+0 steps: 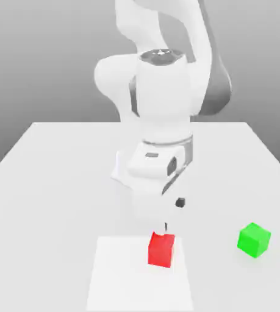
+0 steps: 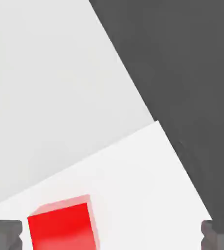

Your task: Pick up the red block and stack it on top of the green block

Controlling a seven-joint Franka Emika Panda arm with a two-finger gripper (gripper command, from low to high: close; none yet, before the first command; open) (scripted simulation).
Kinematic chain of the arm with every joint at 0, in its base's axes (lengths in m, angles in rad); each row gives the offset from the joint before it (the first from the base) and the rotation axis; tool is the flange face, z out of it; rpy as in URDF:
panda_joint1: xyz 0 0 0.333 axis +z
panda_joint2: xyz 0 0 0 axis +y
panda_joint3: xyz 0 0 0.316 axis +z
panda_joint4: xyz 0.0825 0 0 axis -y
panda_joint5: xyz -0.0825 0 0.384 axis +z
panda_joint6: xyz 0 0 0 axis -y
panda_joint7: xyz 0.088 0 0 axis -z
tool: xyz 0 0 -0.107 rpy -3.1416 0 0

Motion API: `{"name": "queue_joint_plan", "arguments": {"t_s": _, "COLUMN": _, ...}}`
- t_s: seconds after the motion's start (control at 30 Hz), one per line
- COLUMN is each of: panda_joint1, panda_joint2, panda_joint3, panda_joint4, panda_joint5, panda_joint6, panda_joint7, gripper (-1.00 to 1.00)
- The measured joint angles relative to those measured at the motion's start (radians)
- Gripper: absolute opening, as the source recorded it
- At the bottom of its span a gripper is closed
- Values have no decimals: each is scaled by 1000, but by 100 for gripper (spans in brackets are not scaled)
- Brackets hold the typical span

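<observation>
Your claw (image 2: pixel 111 234) is wide apart just above the red block (image 1: pixel 161 249), near the table's (image 1: pixel 57 183) front edge. The green block (image 1: pixel 254 239) sits apart, by the exterior view's right edge.

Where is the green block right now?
The green block sits on the table toward the exterior view's right, apart from the red block, which lies just under the gripper.

No text, label, brand, number or sign can be read on anything in either view
</observation>
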Motion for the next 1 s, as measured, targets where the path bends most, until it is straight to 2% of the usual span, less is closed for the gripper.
{"name": "queue_joint_plan", "arguments": {"t_s": 0.07, "panda_joint1": -2, "panda_joint2": 35, "panda_joint3": -1, "panda_joint4": -21, "panda_joint5": -40, "panda_joint6": 30, "panda_joint7": -28, "gripper": 0}}
{"name": "queue_joint_plan", "arguments": {"t_s": 0.17, "panda_joint1": -2, "panda_joint2": 78, "panda_joint3": 4, "panda_joint4": -17, "panda_joint5": -26, "panda_joint6": 66, "panda_joint7": -57, "gripper": 0}}
{"name": "queue_joint_plan", "arguments": {"t_s": 0.37, "panda_joint1": -18, "panda_joint2": 173, "panda_joint3": 42, "panda_joint4": 1, "panda_joint5": 63, "panda_joint6": 144, "panda_joint7": -127, "gripper": 0}}
{"name": "queue_joint_plan", "arguments": {"t_s": 0.57, "panda_joint1": -91, "panda_joint2": 283, "panda_joint3": 142, "panda_joint4": 10, "panda_joint5": 168, "panda_joint6": 234, "panda_joint7": -200, "gripper": 0}}
{"name": "queue_joint_plan", "arguments": {"t_s": 0.6, "panda_joint1": -102, "panda_joint2": 295, "panda_joint3": 156, "panda_joint4": 11, "panda_joint5": 179, "panda_joint6": 244, "panda_joint7": -207, "gripper": -100}}
{"name": "queue_joint_plan", "arguments": {"t_s": 0.83, "panda_joint1": -103, "panda_joint2": 295, "panda_joint3": 156, "panda_joint4": 11, "panda_joint5": 178, "panda_joint6": 242, "panda_joint7": -206, "gripper": -100}}
{"name": "queue_joint_plan", "arguments": {"t_s": 1.0, "panda_joint1": -57, "panda_joint2": 213, "panda_joint3": 89, "panda_joint4": 6, "panda_joint5": 93, "panda_joint6": 176, "panda_joint7": -148, "gripper": -100}}
